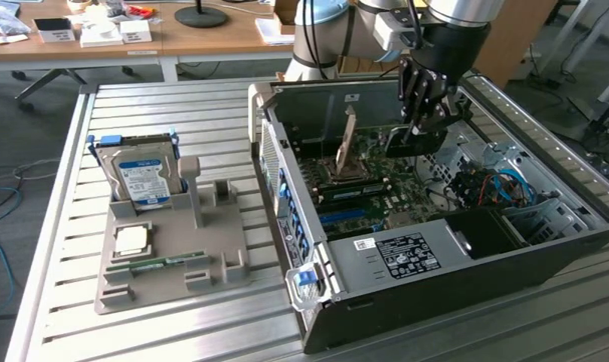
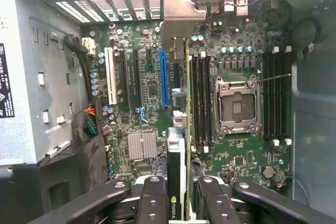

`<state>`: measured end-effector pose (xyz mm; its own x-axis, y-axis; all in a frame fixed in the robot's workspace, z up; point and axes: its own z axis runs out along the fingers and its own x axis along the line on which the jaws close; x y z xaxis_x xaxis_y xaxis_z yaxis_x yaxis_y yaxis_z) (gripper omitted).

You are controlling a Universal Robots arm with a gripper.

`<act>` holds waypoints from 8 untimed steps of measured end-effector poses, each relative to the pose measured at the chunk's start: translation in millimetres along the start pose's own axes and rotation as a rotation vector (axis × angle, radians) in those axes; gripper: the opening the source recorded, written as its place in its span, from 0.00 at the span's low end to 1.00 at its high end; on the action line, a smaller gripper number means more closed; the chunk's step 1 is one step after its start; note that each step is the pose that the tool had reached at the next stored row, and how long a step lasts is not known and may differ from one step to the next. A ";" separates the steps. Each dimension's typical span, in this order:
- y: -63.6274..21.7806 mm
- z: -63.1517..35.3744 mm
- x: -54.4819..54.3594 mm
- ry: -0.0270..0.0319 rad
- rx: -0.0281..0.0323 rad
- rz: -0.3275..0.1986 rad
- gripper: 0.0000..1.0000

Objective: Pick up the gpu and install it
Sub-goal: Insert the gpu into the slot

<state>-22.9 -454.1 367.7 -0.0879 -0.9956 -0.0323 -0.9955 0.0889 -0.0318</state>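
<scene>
Occlusions and cut-offs, card held over the board.
Wrist view: gpu (image 2: 176,174) seen edge-on, both faces hidden; its near end and the gripper (image 2: 181,205) run off the picture's edge. Whether card edge meets a slot: cannot tell. Black label (image 2: 4,82) on the grey housing (image 2: 31,51) cut by the edge. Exterior view: arm (image 1: 455,11) cropped by the edge; hard drive (image 1: 139,177) label print too small to read.

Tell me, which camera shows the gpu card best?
The wrist view: the gpu is close up, edge-on between the jaws, its silver bracket clear. In the exterior view it is a small dark shape below the gripper, inside the computer case.
</scene>
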 end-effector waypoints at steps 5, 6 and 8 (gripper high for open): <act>0.0 0.1 0.0 -0.0001 0.0000 0.000 0.27; 0.0 0.7 0.0 -0.0004 0.0001 0.000 0.27; 0.1 2.4 0.1 -0.0002 0.0001 0.000 0.27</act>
<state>-22.9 -454.1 365.3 -0.0879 -0.9956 -0.0325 -0.9955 0.0889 -0.0319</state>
